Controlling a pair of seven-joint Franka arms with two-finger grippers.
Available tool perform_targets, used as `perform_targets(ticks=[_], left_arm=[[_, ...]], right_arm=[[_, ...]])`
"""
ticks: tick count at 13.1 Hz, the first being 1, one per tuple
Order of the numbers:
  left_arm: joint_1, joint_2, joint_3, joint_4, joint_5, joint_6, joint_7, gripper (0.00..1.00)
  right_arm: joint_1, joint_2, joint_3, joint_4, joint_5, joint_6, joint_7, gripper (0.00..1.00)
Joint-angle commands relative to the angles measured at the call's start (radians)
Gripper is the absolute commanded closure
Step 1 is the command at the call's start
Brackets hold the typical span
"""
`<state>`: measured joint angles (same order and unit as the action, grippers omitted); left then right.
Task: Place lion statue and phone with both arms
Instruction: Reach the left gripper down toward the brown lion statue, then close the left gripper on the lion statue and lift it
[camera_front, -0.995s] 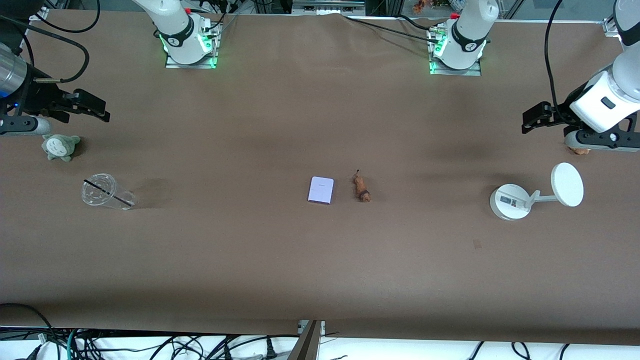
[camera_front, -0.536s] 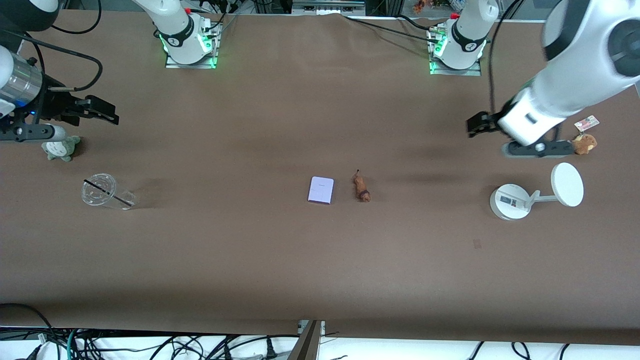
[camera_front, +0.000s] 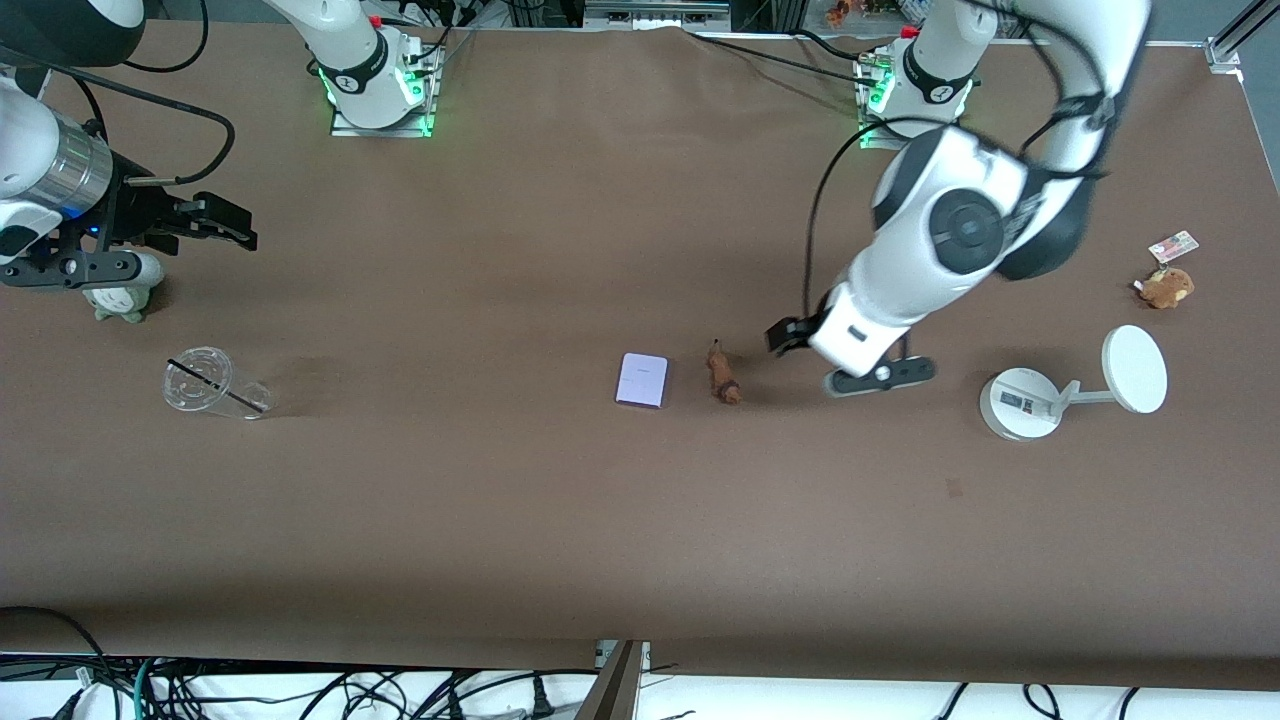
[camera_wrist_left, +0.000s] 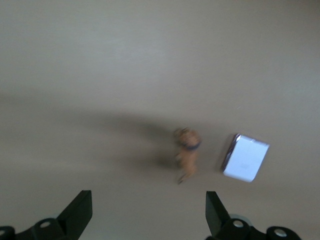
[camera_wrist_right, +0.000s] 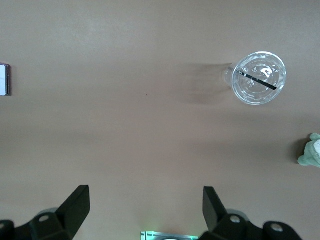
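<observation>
the left claw (camera_front: 783, 338) has swung in from the left arm's end of the tabletop (camera_front: 500, 500) to hang beside the lion statue (camera_front: 723, 374), jaws wide. the tan plush (camera_front: 1165, 287) it covered is now exposed. the right claw (camera_front: 232, 230) has edged toward the tabletop's middle.

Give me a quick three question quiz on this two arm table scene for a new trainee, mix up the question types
1. True or false: the left gripper holds the lion statue.
2. Which lies beside the phone? A) clear cup B) lion statue C) white stand
3. Fill in: the right gripper, over bare table near the grey-green plush, is ____.

Key: 1 false, it is open and empty, close to the statue. 2 B. 3 open.
</observation>
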<state>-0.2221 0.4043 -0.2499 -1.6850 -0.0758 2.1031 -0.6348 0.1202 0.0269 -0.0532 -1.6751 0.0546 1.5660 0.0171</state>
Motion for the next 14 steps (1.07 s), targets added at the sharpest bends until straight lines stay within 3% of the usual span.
perform_targets(ticks=[1, 4, 7, 11, 12, 14], left_arm=[[-0.078, 0.115, 0.008, 0.033, 0.106, 0.119, -0.136, 0.0], [-0.115, 0.209, 0.006, 0.033, 0.23, 0.202, -0.177, 0.0], [-0.125, 0.284, 0.005, 0.033, 0.243, 0.297, -0.177, 0.0], [-0.146, 0.306, 0.006, 0.027, 0.243, 0.299, -0.177, 0.0], [-0.151, 0.309, 0.008, 0.027, 0.243, 0.299, -0.174, 0.08], [-0.151, 0.309, 0.006, 0.025, 0.243, 0.298, -0.171, 0.46]], right_arm=[[0.003, -0.002, -0.002, 0.006, -0.007, -0.006, 0.007, 0.0], [0.015, -0.002, -0.002, 0.006, -0.007, -0.011, 0.011, 0.0], [0.015, -0.002, -0.002, 0.006, -0.005, -0.014, 0.009, 0.0], [0.019, -0.002, -0.002, 0.006, -0.004, -0.014, 0.011, 0.0], [0.019, -0.001, -0.002, 0.006, -0.004, -0.014, 0.011, 0.0], [0.019, -0.001, -0.002, 0.006, -0.004, -0.014, 0.011, 0.0]])
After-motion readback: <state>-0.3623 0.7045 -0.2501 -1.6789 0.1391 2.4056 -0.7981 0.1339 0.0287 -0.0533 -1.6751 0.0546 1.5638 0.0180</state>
